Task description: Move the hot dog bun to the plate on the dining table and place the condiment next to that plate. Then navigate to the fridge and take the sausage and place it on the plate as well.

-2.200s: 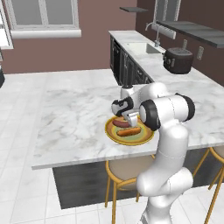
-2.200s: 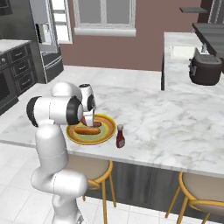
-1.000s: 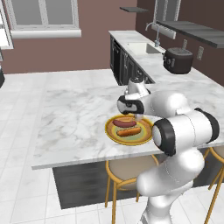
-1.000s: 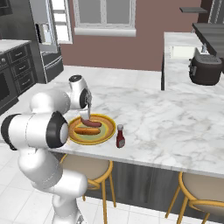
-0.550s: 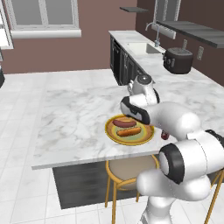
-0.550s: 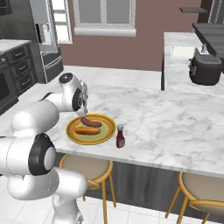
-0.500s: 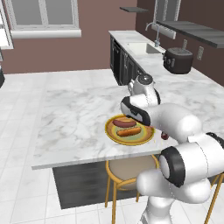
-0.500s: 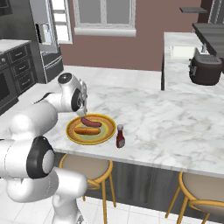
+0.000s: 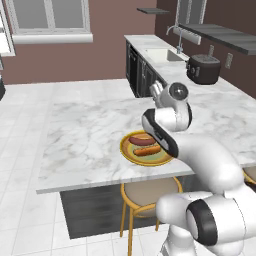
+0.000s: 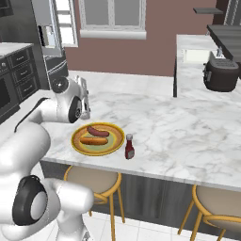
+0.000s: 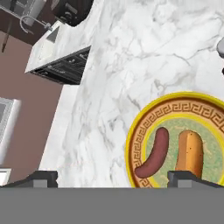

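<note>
The yellow-olive plate (image 9: 128,151) (image 10: 75,146) (image 11: 131,144) lies near the front edge of the marble dining table (image 9: 85,140) (image 10: 174,122). On it the dark red sausage (image 9: 141,139) (image 10: 98,131) (image 11: 154,154) and the orange-tan hot dog bun (image 9: 148,150) (image 10: 89,140) (image 11: 189,151) lie side by side. Just right of the plate stands the red condiment bottle (image 10: 129,147). My gripper (image 9: 156,91) (image 10: 85,107) (image 11: 113,178) hovers open above the table, behind the plate, with nothing between its fingers.
Yellow stools (image 9: 150,192) (image 10: 89,181) stand under the table's front edge. On the back counter are a dark toaster (image 9: 202,69) (image 10: 220,74) and a sink (image 9: 162,54). The grey fridge (image 10: 44,19) is at the far left.
The hand has risen off the plate and drawn back over the table, still open. The arm's elbow has swung low toward the front. Bun, sausage and bottle have not moved.
</note>
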Tool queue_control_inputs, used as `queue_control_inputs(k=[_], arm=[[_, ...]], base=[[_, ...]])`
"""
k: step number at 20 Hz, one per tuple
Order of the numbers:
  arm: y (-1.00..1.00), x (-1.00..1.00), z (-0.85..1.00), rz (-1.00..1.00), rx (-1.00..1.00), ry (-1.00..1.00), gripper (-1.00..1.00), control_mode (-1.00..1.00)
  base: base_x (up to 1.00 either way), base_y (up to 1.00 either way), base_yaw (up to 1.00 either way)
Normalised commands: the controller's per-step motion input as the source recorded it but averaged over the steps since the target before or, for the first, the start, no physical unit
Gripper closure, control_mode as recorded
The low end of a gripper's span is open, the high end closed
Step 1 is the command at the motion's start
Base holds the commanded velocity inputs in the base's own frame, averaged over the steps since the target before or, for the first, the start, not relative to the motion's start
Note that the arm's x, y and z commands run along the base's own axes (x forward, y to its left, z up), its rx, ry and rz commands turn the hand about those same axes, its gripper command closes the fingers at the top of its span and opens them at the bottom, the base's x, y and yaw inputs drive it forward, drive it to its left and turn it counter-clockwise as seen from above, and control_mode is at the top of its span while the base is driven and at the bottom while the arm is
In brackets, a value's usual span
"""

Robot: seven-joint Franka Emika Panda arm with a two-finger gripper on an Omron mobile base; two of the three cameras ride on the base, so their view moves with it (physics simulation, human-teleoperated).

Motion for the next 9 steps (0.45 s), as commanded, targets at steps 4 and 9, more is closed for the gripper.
queue_control_inputs(k=[4,9], arm=[[0.00,-0.37,0.58,0.08,-0.05,-0.22,-1.00,-1.00],[0.00,-0.49,0.48,0.10,-0.07,-0.21,-1.00,-1.00]], base=[[0.00,0.00,0.00],[0.00,0.00,0.00]])
